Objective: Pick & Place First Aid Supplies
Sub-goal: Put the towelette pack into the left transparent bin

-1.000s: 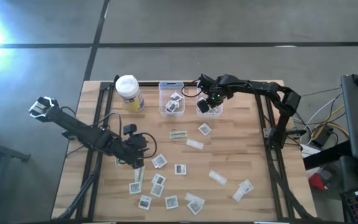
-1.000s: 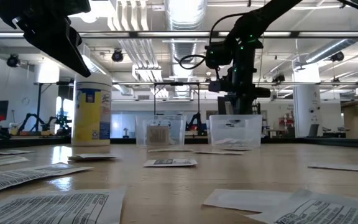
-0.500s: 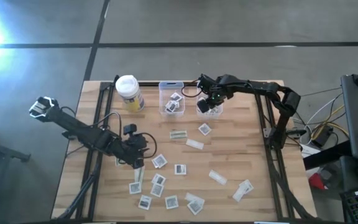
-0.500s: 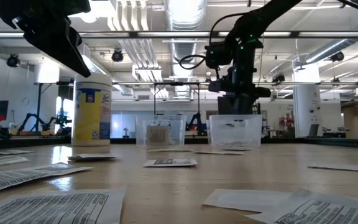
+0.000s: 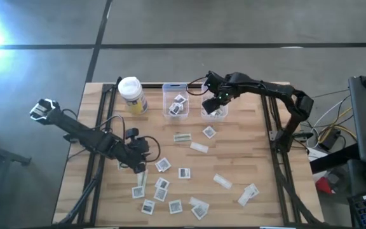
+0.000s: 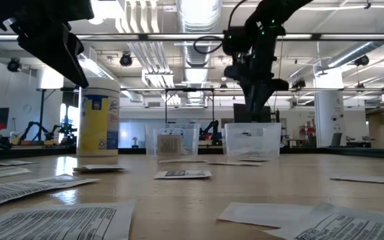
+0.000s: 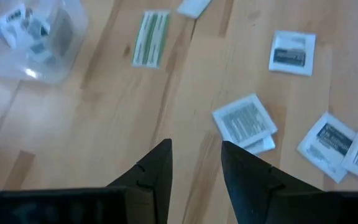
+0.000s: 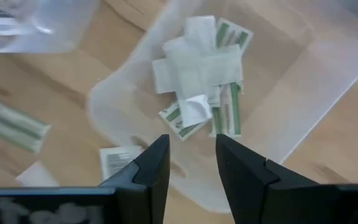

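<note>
Clear rectangular plastic bin (image 8: 303, 74) holds a heap of white and green-striped strip packets (image 8: 201, 78); the right gripper (image 8: 191, 165) hangs above, fingers apart, empty. The left gripper (image 7: 194, 177), also parted and empty, hovers over the wooden table (image 7: 104, 130) near a square white packet (image 7: 244, 120).

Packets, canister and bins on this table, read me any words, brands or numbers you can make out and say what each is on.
None can be read.
Nearest packet: lines of print, too blurred.
Square packet: dark patch with light print, too blurred.
Yellow canister: blue label, too small.
Strips in the right bin: green stripes only, no words showing.
Left bin: packet inside shows print, too small.
</note>
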{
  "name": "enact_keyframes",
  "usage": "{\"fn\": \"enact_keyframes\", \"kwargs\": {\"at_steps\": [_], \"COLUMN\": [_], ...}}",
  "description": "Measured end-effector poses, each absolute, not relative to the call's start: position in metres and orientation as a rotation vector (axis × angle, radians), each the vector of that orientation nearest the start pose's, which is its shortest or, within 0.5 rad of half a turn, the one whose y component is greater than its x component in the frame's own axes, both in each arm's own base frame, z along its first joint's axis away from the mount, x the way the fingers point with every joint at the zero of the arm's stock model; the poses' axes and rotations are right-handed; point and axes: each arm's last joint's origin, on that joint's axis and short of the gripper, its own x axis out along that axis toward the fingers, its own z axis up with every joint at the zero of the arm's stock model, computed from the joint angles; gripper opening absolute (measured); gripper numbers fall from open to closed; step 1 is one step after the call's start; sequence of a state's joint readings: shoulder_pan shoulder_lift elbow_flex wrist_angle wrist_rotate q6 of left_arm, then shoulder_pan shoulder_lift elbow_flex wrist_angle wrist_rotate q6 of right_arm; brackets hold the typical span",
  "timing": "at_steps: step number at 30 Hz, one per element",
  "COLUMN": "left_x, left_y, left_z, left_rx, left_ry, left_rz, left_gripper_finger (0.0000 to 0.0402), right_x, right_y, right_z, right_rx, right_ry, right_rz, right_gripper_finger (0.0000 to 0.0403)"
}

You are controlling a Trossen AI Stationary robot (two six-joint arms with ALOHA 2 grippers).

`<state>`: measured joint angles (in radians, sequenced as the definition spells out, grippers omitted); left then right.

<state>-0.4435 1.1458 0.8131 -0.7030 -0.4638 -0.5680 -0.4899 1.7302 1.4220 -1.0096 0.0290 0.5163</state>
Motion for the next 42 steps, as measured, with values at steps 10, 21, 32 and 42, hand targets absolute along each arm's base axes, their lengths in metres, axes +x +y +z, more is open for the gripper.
{"fn": "enact_keyframes", "kwargs": {"at_steps": [10,21,32,42], "left_x": [0.191,0.183,0.155,0.148], "left_y": [-0.077,-0.078,-0.077,-0.075], "left_z": [0.237,0.225,0.184,0.171], "left_rx": [-0.081,-0.112,0.021,0.192], "left_ry": [0.938,1.060,1.286,1.345], "left_rz": [0.283,0.224,0.158,0.004], "left_gripper_finger": [0.0131,0.0131,0.0131,0.0131], "right_x": [0.295,0.298,0.305,0.305], "right_y": [-0.108,-0.052,-0.035,-0.035], "right_z": [0.289,0.303,0.297,0.295], "right_rx": [0.579,0.471,0.443,0.454], "right_ry": [1.080,1.035,1.051,1.050], "right_rz": [-0.713,-0.654,-0.637,-0.645], "right_gripper_finger": [0.0107,0.0087,0.0071,0.0072]}}
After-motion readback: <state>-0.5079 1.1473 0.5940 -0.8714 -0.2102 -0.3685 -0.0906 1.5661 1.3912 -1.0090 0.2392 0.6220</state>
